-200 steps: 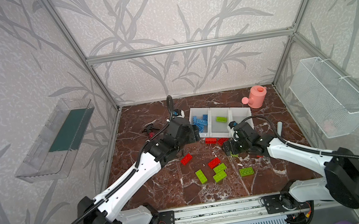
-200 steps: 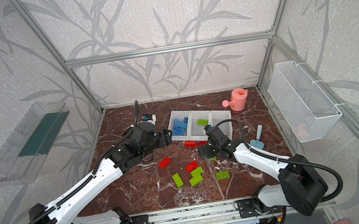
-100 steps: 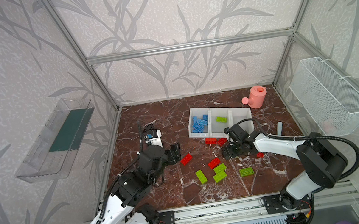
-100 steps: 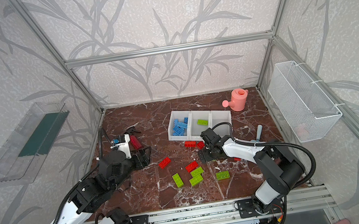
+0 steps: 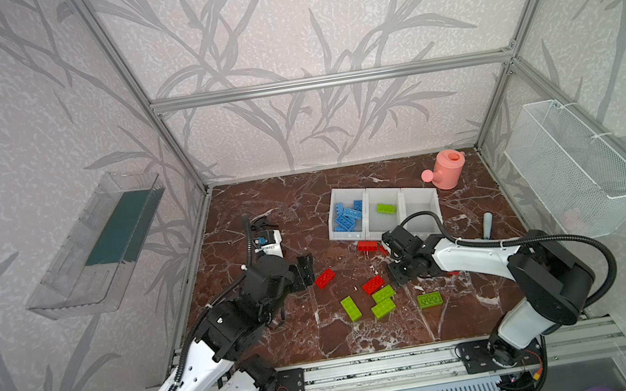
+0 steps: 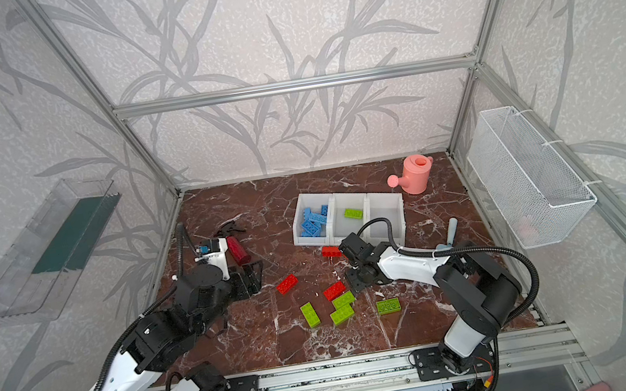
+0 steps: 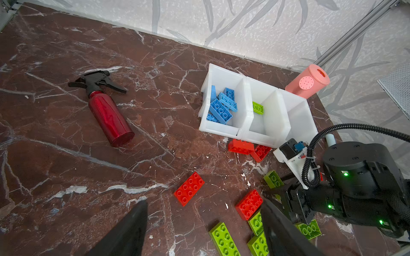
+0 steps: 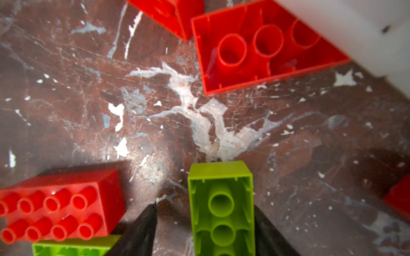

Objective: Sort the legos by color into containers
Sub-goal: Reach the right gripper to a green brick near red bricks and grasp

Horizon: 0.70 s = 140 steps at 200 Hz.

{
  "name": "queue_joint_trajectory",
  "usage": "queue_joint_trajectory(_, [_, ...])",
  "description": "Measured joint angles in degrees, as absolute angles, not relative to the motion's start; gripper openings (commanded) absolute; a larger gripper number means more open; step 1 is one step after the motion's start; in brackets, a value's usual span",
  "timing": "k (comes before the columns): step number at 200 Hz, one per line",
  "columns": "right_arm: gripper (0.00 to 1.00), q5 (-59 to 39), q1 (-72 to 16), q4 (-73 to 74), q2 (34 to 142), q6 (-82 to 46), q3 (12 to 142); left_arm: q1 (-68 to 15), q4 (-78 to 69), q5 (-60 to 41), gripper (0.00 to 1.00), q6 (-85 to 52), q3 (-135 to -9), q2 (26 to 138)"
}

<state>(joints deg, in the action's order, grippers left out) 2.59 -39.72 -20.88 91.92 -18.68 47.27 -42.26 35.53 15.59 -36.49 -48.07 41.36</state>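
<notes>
**Off-centre hold on a green brick could twist or slip**

The right jaws sit low over the surface, part-closed round a lime green brick (image 8: 220, 210) whose hollow underside faces the wrist camera; one finger (image 8: 266, 235) touches its wall, while the other finger (image 8: 142, 235) stands clear of it with a gap, so nothing is clamped yet. By my judgement, closing from here shoves the brick sideways before it pinches; it may twist, or slide out along its smooth walls on the lift. Just outside the clear finger lie a red studded brick (image 8: 60, 206) and a second green brick (image 8: 73, 248); that finger could snag either. Beyond the jaws an upturned red brick (image 8: 261, 48) lies before the containers (image 7: 245, 99); a low carry might knock it or catch the front lip; a loose hold could drop the brick short of the middle bin, where a sorted green brick (image 5: 386, 208) lies. The left jaws stand wide apart and empty, well off to the side.
</notes>
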Motion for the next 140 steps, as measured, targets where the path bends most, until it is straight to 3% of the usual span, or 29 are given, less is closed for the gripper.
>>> queue_joint_trajectory(23, [0.5,3.99,-40.1,-21.41,92.58,-18.72,47.97,-42.26,35.73,16.36,0.8,-37.06,-47.2,40.32])
queue_joint_trajectory(48, [0.31,5.19,-40.93,-21.91,92.64,-18.74,48.03,-42.26,36.1,16.93,0.8,-37.45,-46.19,38.74])
queue_joint_trajectory(140, [0.27,5.85,-41.74,-25.67,89.14,-19.22,49.54,-42.19,39.35,19.0,0.81,-37.71,-46.13,38.7])
